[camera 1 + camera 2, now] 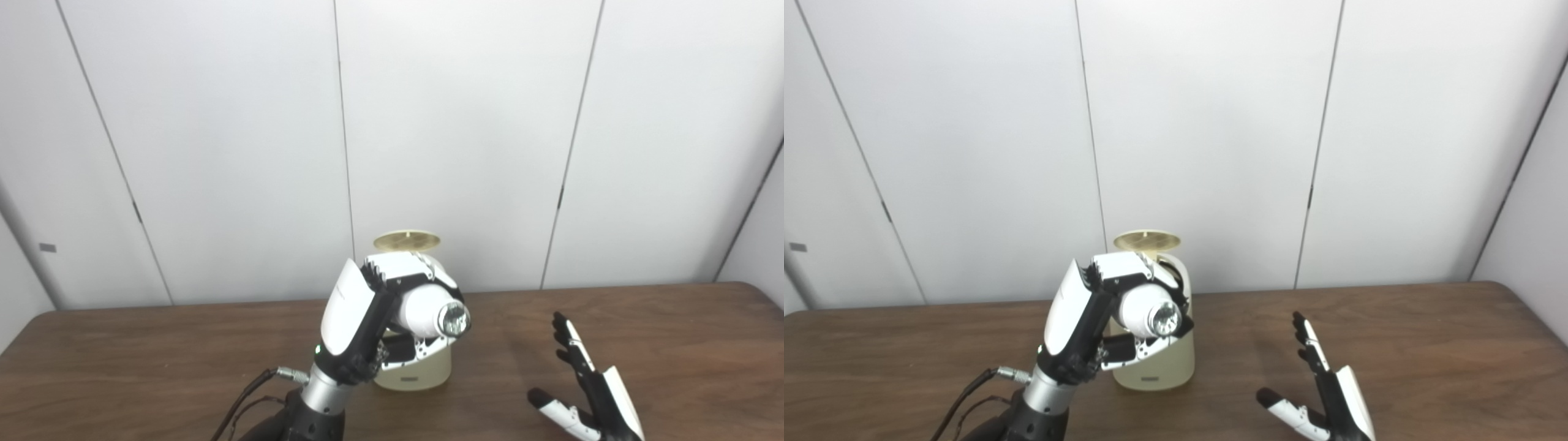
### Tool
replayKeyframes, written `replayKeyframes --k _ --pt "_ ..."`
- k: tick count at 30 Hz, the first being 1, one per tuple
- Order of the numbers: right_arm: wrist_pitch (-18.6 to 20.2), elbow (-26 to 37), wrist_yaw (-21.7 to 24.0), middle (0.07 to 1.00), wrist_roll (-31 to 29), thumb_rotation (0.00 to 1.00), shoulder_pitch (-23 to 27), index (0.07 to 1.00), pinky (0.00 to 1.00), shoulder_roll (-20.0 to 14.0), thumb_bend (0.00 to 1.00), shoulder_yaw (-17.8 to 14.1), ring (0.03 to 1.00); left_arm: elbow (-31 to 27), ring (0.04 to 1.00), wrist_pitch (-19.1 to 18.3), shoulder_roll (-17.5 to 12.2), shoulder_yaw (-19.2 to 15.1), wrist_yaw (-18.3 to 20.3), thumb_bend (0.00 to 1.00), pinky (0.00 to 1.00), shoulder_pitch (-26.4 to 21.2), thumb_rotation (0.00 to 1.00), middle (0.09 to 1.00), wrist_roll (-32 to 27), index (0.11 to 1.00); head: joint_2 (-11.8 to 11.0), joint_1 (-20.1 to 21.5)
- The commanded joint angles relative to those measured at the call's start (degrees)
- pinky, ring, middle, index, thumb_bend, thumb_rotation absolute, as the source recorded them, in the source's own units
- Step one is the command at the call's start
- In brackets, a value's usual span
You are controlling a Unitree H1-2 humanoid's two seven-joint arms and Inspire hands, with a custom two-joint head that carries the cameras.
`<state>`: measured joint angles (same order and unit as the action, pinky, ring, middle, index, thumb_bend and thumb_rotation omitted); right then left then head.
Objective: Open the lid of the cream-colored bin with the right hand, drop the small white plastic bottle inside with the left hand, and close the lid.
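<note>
My left arm rises from the lower left edge, its metal wrist cuff and a cable plugged in beside it showing near the bottom of both views. My left hand (380, 312) is raised well above the table, the white back plate turned toward the cameras and to the left, its fingers (398, 266) curled over the top and thumb closed underneath, clamped around the small white plastic bottle (429, 313). My right hand (1332, 392) sits low at the lower right, edge-on, holding nothing, its dark fingers (1304, 337) stretched upward and apart and its thumb (1283, 409) splayed out to the left.
</note>
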<state>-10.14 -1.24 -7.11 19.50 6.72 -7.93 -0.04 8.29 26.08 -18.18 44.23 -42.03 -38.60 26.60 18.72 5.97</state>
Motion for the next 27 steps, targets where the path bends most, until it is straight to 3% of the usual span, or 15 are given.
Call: replayKeyframes --k 1,5,12,27 --pt "-0.8 2.1 -0.8 0.965 0.2 0.83 0.2 0.975 0.9 1.3 1.0 0.7 0.947 1.3 0.503 0.8 -0.6 1.0 -2.2 0.5 0.39 -3.8 0.0 0.493 -3.3 0.444 0.0 0.2" --pt "-0.4 2.6 -0.7 0.969 0.4 0.84 -0.1 0.977 0.91 1.4 1.0 0.6 0.951 6.0 0.514 0.8 -0.2 3.3 -1.7 0.5 0.42 -5.7 0.0 0.494 -9.2 0.436 0.1 0.3" --pt "-0.3 2.7 -0.5 0.975 0.5 0.85 -0.3 0.984 0.91 1.4 1.0 0.9 0.955 13.7 0.502 0.9 1.0 1.8 3.3 0.5 0.42 -8.1 0.0 0.492 -14.5 0.449 0.1 0.9" --pt "1.2 4.8 0.0 0.979 0.5 0.83 -1.2 0.986 0.91 1.9 1.0 1.6 0.964 19.3 0.513 0.9 5.7 -9.0 18.2 0.5 0.44 -7.1 0.0 0.509 -20.4 0.433 0.6 1.2"
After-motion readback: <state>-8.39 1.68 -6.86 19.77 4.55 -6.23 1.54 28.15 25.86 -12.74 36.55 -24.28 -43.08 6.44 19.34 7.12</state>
